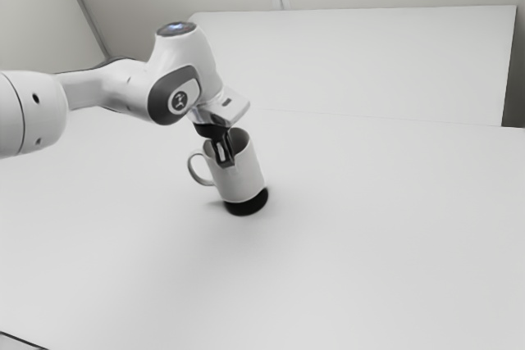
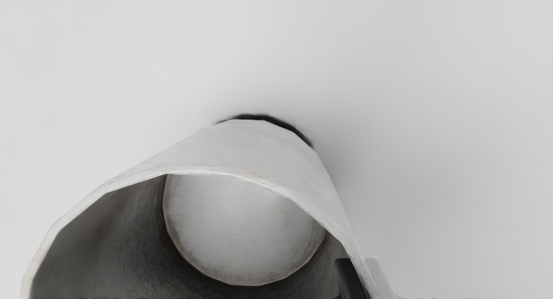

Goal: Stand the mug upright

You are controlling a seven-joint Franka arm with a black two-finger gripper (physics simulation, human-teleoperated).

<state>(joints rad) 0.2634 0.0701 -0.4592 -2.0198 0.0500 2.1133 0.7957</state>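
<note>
The gripper [image 1: 225, 158] reaches down to the rim of the pale mug [image 1: 240, 177] in the exterior view. The mug leans a little, its opening up and toward the exterior view's left, its handle on that side. A black patch shows at its base; whether the base touches the table I cannot tell. In the wrist view the gripper [image 2: 365, 276] pinches the wall of the mug [image 2: 259, 147], one dark finger inside and the other outside. The mug's inner bottom is visible through the opening.
A white table [image 1: 353, 260] extends around the mug. Behind it stands a pale raised panel or surface [image 1: 361, 59], with wall panels farther back. A dark thin edge [image 1: 20, 340] shows at the exterior view's lower left corner.
</note>
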